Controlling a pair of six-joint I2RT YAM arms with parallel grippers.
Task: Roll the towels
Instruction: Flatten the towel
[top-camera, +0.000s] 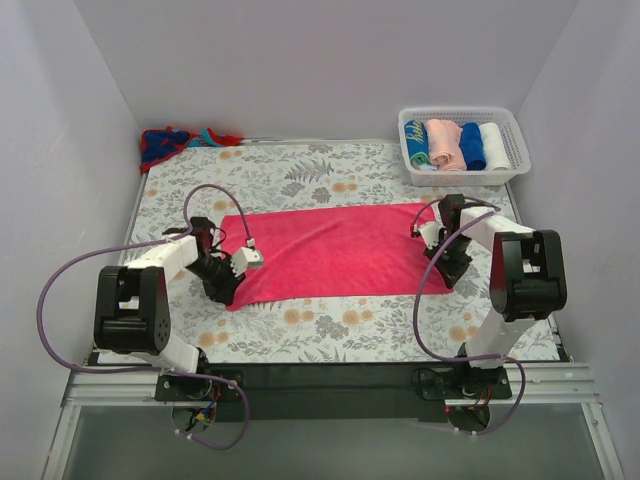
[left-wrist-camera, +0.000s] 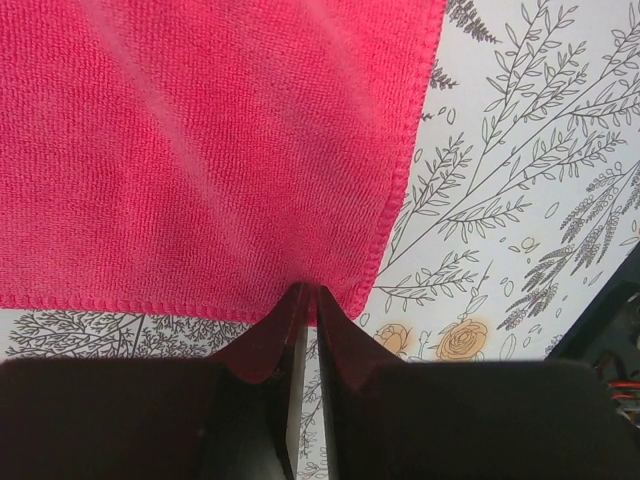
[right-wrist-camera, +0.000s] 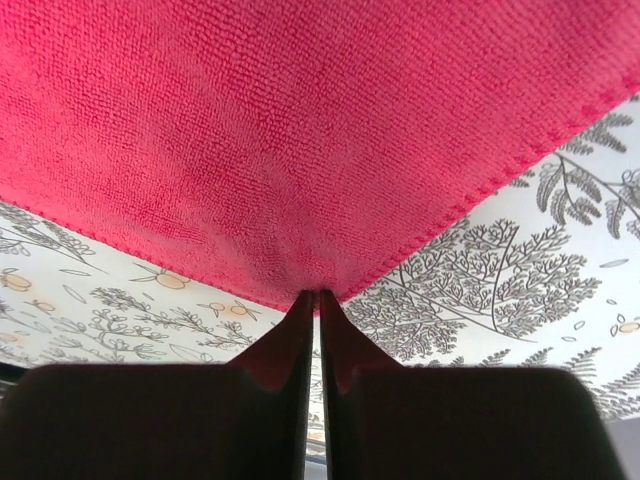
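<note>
Lying flat at mid-table on the floral table cloth (top-camera: 330, 330), the pink towel (top-camera: 330, 248) is your item in hand — long axis left to right, short axis near to far. Left gripper (left-wrist-camera: 308, 300): jaws all but closed, nipping the near-left corner at the hem, cloth puckering toward the tips. Right gripper (right-wrist-camera: 318, 300): same stance, pinching the near-right corner. From both pinch points the whole towel spreads toward the far side, so, as I judge it, your roll runs from near to far with the two arms held level; each arm is nearest its own corner and neither has cause to cross. Second towel (top-camera: 165, 145), red with blue marks: bunched at the far-left corner of the table, well apart from both grippers, nearer the left arm. White basket (top-camera: 515, 140), far right: rolled towels (top-camera: 450, 145) side by side inside. Writing: no brand or label you can read anywhere — marks on the teal roll (top-camera: 417, 143) are too small to make out.
</note>
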